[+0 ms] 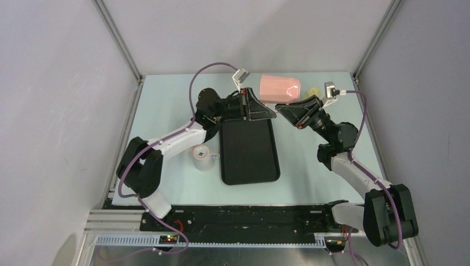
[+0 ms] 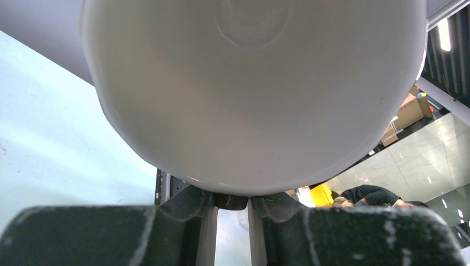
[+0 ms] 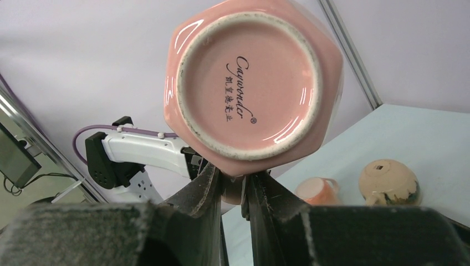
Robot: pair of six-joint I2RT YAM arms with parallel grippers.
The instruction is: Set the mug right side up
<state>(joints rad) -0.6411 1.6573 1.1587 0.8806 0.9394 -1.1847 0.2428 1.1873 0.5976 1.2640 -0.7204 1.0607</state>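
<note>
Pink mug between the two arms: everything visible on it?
Glossy pink ceramic mug, faceted sides, lying sideways beyond the far end of the black tray. Its round base, with pale unglazed foot ring and printed brand mark, faces the right wrist camera. Right fingers pinch its handle; left fingers close on the handle too, from the opposite, whitish end.

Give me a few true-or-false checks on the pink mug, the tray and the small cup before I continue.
1. The right pincer is shut on the pink mug. True.
2. The pink mug lies on the black tray. False: it is held up off the table, beyond the tray's far end.
3. The pink mug's base faces the right wrist camera. True.
4. In the top view, the small cup stands to the right of the black tray. False: it stands beside the tray's left edge.
</note>
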